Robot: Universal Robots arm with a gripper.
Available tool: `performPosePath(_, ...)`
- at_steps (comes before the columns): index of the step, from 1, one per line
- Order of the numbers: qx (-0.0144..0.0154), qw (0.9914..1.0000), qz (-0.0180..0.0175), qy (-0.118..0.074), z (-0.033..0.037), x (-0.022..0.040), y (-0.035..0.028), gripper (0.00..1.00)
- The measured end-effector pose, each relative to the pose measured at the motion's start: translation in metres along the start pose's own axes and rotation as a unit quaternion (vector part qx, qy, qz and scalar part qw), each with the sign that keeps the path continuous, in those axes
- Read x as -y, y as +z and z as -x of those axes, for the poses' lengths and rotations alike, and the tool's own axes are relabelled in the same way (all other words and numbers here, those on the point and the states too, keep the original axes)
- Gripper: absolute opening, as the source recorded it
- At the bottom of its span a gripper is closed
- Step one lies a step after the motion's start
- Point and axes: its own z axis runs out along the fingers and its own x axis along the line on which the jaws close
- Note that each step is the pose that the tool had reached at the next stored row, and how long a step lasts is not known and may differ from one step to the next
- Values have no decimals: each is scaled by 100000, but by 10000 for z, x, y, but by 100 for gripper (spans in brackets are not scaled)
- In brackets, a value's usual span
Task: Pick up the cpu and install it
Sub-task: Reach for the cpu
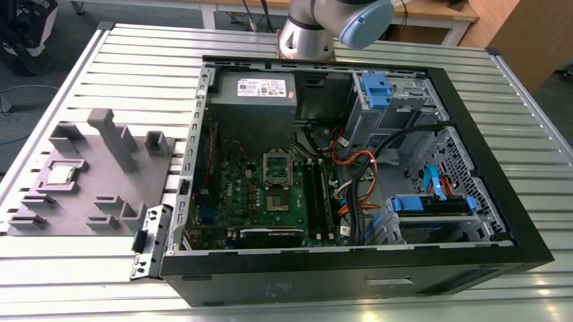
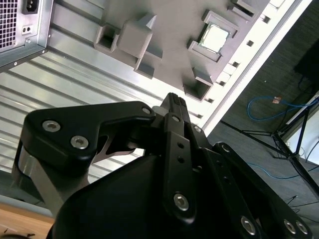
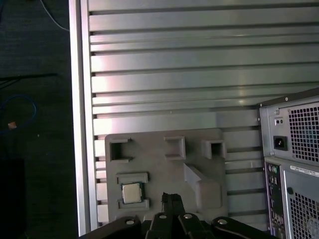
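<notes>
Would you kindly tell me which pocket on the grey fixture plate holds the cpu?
The square pocket near the plate's edge farthest from the computer case; the cpu lies flat in it, while the other pockets look empty.

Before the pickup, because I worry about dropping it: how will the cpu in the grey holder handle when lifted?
The cpu looks thin, flat and rigid: probably stiff, light, and not apt to roll. Its dull metal top may be slippery. It lies flat between raised ledges of the grey holder, so little edge seems free to grip.
</notes>
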Motion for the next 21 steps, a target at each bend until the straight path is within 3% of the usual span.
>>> performPosePath(21, 2, 100000, 1, 0, -100, 322, 321, 11)
